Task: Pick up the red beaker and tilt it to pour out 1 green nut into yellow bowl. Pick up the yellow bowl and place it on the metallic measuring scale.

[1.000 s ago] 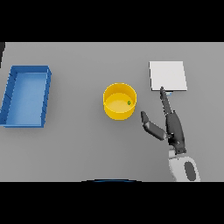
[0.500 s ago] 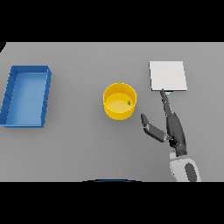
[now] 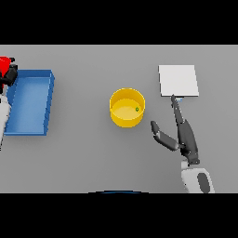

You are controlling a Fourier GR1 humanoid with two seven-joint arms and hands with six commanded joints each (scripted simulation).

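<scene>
On the grey desk [image 3: 93,158] the yellow bowl [image 3: 127,108] stands upright near the middle, with one small green nut [image 3: 137,109] lying inside it toward its right wall. Well to the right of the bowl and a little farther back lies the metallic measuring scale [image 3: 178,80], a flat pale square plate; the bowl is not on it and does not touch it.

The right robot hand [image 3: 183,135] sits to the right of the bowl and in front of the scale, nearer the front edge. Its fingers are stretched out straight, pointing toward the scale, the longest fingertip reaching just to the scale's near edge; the thumb splays leftward toward the bowl without touching it. This robot hand is released and grips nothing.

At the far left a blue tray [image 3: 30,102] lies on the desk. Just beyond its back left corner, at the edge of the view, the left robot hand [image 3: 10,74] appears dark and curled around the red beaker [image 3: 4,62], grasping it; only part of the beaker shows.
</scene>
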